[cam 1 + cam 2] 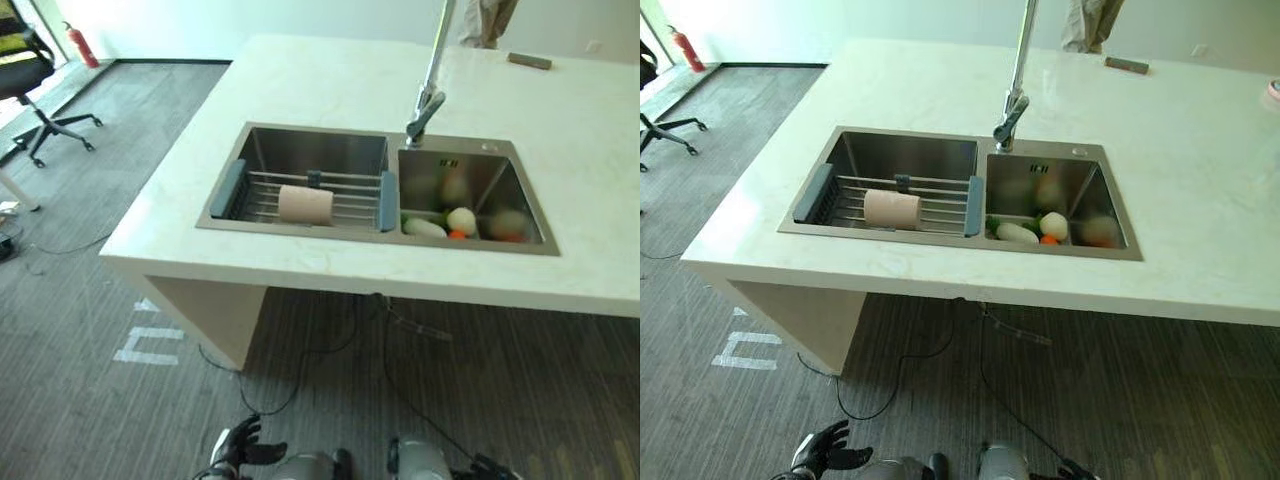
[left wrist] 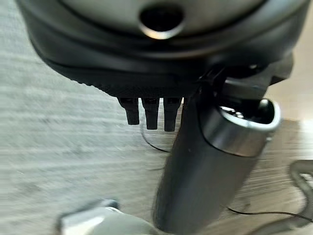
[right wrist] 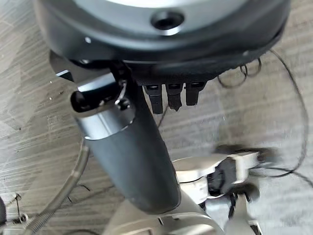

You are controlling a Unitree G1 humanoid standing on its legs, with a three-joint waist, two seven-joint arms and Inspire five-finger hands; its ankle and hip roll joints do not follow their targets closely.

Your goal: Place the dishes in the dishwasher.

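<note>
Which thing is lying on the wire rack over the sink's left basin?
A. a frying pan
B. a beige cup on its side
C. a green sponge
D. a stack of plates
B: a beige cup lies on its side on the wire rack across the left basin of the sink.

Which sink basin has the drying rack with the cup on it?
The left basin: a wire rack spans it with a beige cup lying on its side. The right basin holds vegetables instead.
</note>
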